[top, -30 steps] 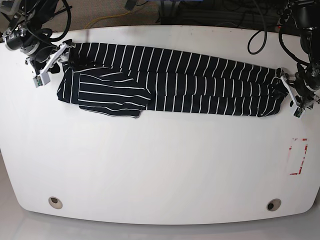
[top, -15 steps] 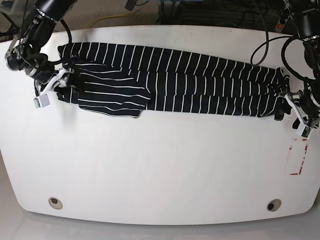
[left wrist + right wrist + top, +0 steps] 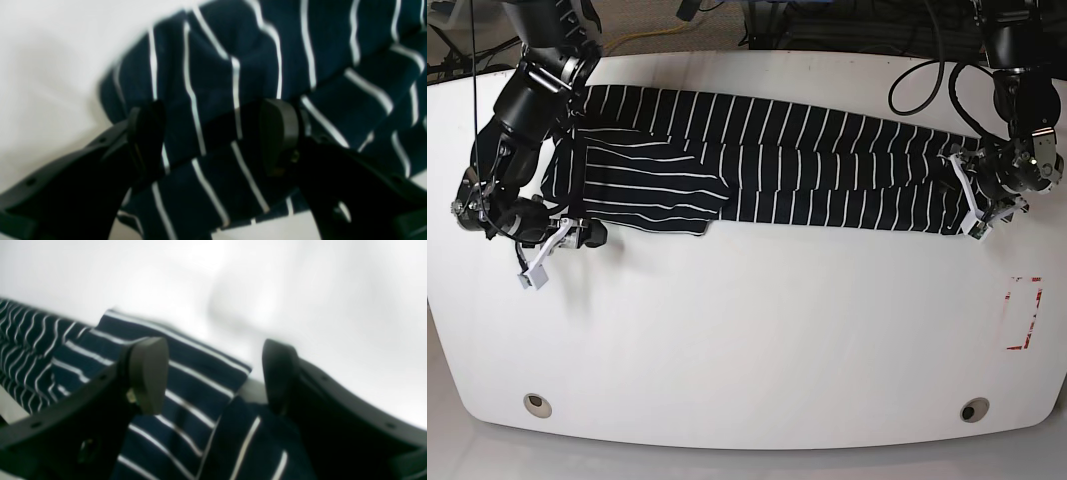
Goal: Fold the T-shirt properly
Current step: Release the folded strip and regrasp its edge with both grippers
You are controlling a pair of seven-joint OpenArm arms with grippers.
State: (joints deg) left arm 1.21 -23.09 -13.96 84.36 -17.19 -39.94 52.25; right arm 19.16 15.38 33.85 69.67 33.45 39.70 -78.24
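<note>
both arms shifted along the shirt's ends

base view: the t-shirt (image 3: 767, 160) lies as a long folded band across the far half of the white table (image 3: 747, 330), unmoved. the right gripper (image 3: 567, 238) has dropped to the band's near corner; the left gripper (image 3: 972, 200) has moved in over the opposite end.

left wrist view: the left gripper (image 3: 213, 136) has its jaws spread wide over striped cloth, not pinching it.

right wrist view: the right gripper (image 3: 213, 376) is likewise spread, one finger (image 3: 148, 373) over the shirt's corner.
</note>
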